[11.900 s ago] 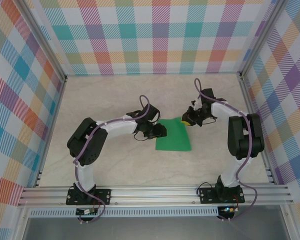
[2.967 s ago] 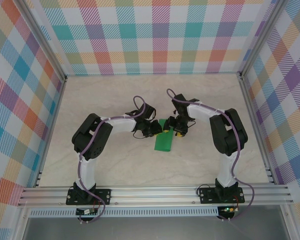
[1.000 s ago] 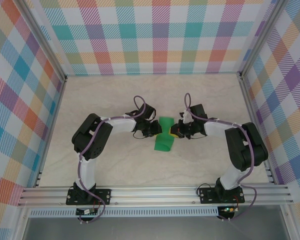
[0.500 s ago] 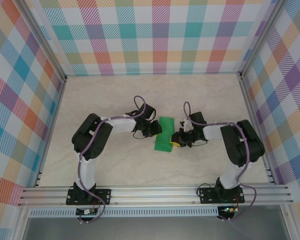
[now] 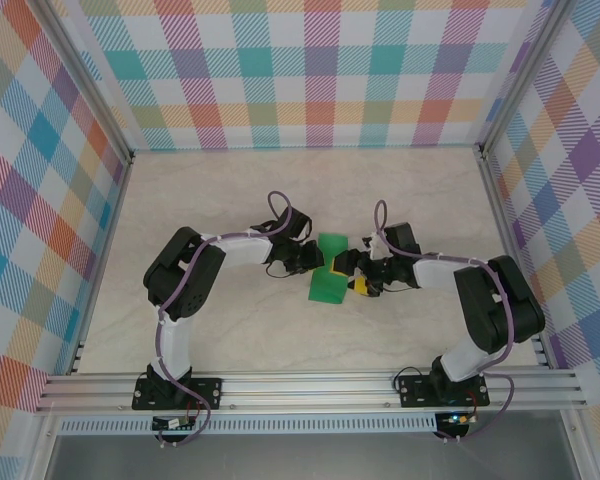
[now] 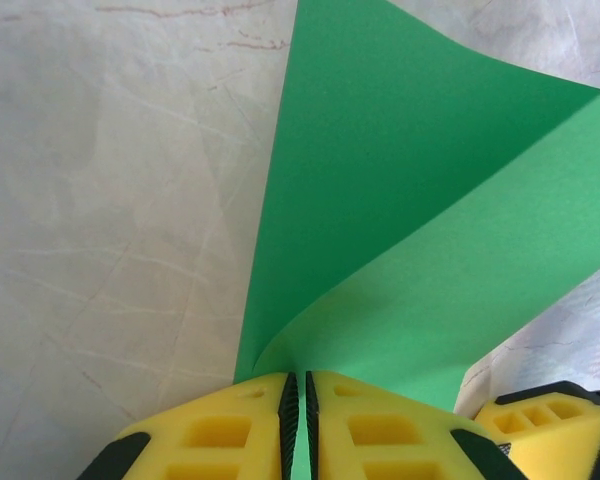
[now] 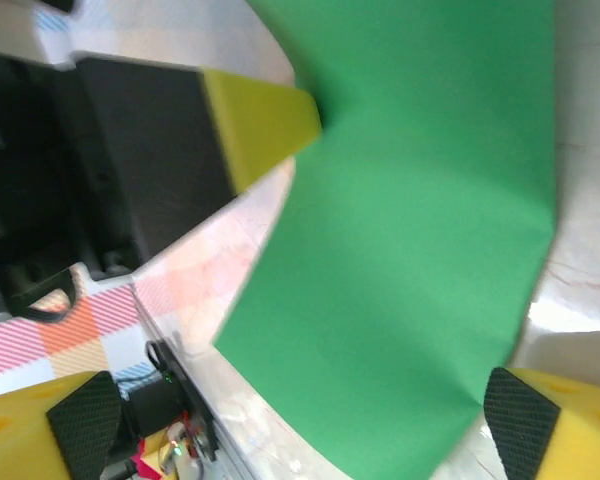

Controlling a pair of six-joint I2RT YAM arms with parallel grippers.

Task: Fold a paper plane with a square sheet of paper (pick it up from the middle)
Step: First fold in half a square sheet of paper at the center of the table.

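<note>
The square sheet of paper (image 5: pixel 329 276), bright green, lies mid-table bent over on itself in a loose curved fold, not creased flat. My left gripper (image 5: pixel 313 262) is at its left edge. In the left wrist view that gripper (image 6: pixel 298 420) is slightly open over the sheet (image 6: pixel 400 200), with green showing in the gap between its yellow pads. My right gripper (image 5: pixel 353 273) sits at the sheet's right side, open. In the right wrist view its fingertips (image 7: pixel 525 420) stand wide apart, and the paper (image 7: pixel 420 250) hangs loose between them, touched by neither.
The pale marble tabletop (image 5: pixel 230 200) is bare around the paper. Checked walls (image 5: pixel 300 70) close off the back and both sides. An aluminium rail (image 5: pixel 310 385) carrying the arm bases runs along the near edge. The two wrists are close together over the sheet.
My right gripper has opened from shut and let go of the paper's right edge, shifting slightly. The left gripper has narrowed its gap and moved slightly.
</note>
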